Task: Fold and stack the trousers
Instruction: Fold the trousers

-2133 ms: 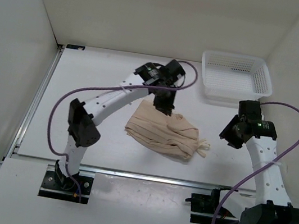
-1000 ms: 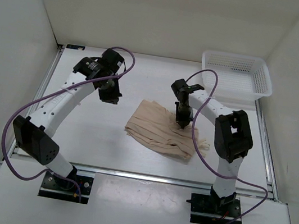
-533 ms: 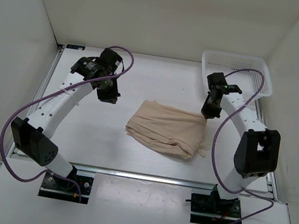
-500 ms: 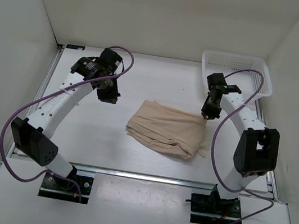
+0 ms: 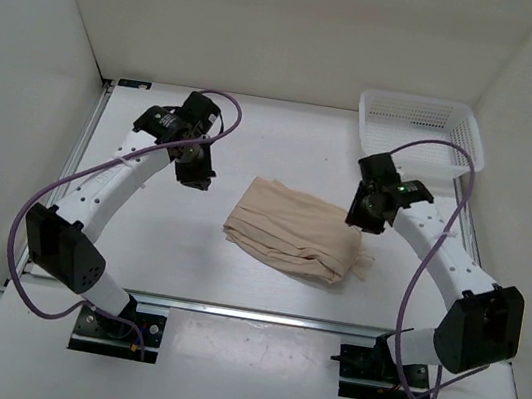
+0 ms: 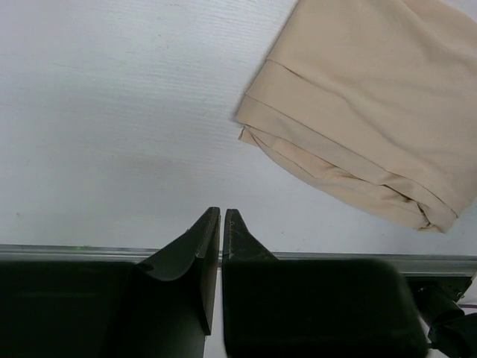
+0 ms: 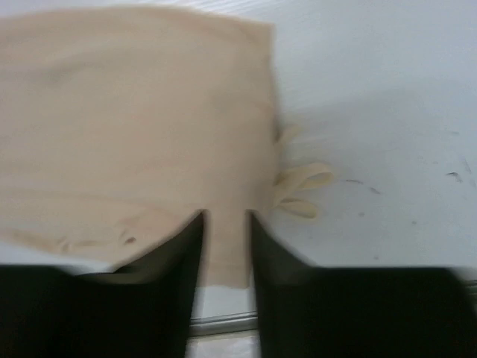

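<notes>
Trousers (image 5: 291, 230) folded into flat bundle, middle of tabletop (image 5: 169, 235), between both arms. Loose ties (image 7: 302, 183) stick out at right edge. Left hand (image 6: 222, 212) over bare tabletop left of bundle, apart from it, fingers all but together, nothing between. Right hand (image 7: 226, 216) over bundle's right edge, fingers apart, not clamped on fabric; contact unclear. White mesh basket (image 5: 418, 133) at far right corner.
</notes>
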Motion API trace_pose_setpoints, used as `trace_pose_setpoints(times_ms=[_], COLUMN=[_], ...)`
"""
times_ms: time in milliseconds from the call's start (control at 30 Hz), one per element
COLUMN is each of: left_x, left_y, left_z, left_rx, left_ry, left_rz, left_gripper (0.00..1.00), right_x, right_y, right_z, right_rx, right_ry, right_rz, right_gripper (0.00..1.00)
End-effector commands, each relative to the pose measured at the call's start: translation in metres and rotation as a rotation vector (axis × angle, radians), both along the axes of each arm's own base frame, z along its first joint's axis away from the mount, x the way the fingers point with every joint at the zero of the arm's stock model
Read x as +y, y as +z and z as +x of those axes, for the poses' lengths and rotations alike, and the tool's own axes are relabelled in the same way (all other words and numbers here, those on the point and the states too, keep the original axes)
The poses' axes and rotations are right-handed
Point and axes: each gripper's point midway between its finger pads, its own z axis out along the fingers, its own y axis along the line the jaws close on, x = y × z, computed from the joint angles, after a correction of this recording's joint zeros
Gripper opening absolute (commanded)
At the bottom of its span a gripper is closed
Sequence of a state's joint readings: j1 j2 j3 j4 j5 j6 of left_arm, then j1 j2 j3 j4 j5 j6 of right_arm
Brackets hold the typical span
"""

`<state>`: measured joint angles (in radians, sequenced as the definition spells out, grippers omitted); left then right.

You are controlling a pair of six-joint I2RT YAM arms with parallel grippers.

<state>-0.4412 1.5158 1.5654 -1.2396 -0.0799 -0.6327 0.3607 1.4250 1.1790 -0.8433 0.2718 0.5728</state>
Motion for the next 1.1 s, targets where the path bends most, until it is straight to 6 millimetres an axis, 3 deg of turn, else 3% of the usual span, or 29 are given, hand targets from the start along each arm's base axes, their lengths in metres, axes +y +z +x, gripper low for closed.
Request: trace_pose_setpoints(times_ms=[0, 133, 300, 433, 467, 533, 567, 600, 700, 733, 933, 967, 1000, 1067], left_x=[-0.005, -0.005, -0.004, -0.004, -0.004, -0.004, -0.004, -0.003, -0.003, -0.005, -0.006, -0.009, -0.012, -0.021], left_y=[-0.002, -0.002, -0.001, 0.002, 0.002, 0.002, 0.002, 0.002, 0.002, 0.01, 0.014, 0.005, 0.006, 0.001], left_z=[0.008, 0.008, 0.006, 0.005, 0.005, 0.005, 0.005, 0.005, 0.009, 0.013, 0.024, 0.025, 0.03, 0.036], left_rx=[-0.017, -0.017, -0.018, -0.028, -0.028, -0.028, -0.028, -0.029, -0.026, -0.05, -0.057, -0.026, -0.037, -0.032], left_ry=[-0.016, -0.016, -0.016, -0.016, -0.016, -0.016, -0.016, -0.025, -0.021, -0.029, -0.036, -0.043, -0.043, -0.067], left_rz=[-0.018, -0.018, -0.019, -0.023, -0.023, -0.023, -0.023, -0.02, -0.009, -0.016, -0.009, -0.011, -0.016, -0.044], left_gripper=[0.21, 0.21, 0.21, 0.21, 0.21, 0.21, 0.21, 0.21, 0.21, 0.21, 0.21, 0.22, 0.24, 0.3], right_x=[0.052, 0.078, 0.095, 0.097, 0.094, 0.091, 0.088, 0.084, 0.075, 0.07, 0.051, 0.053, 0.054, 0.056], right_y=[-0.011, -0.029, -0.054, -0.064, -0.067, -0.066, -0.062, -0.059, -0.044, -0.043, -0.043, -0.044, -0.048, -0.051], right_z=[-0.036, -0.05, -0.054, -0.058, -0.062, -0.065, -0.068, -0.069, -0.075, -0.081, -0.13, -0.137, -0.142, -0.149], right_rx=[0.056, 0.113, 0.169, 0.191, 0.208, 0.202, 0.201, 0.19, 0.149, 0.153, 0.192, 0.207, 0.221, 0.223], right_ry=[0.201, 0.278, 0.331, 0.339, 0.328, 0.32, 0.32, 0.296, 0.272, 0.272, 0.264, 0.27, 0.27, 0.294], right_rz=[0.041, 0.017, -0.065, -0.099, -0.105, -0.123, -0.123, -0.128, -0.135, -0.138, -0.134, -0.118, -0.115, -0.131], right_gripper=[0.46, 0.61, 0.59, 0.39, 0.28, 0.18, 0.06, 0.0, 0.0, 0.0, 0.0, 0.02, 0.23, 0.37])
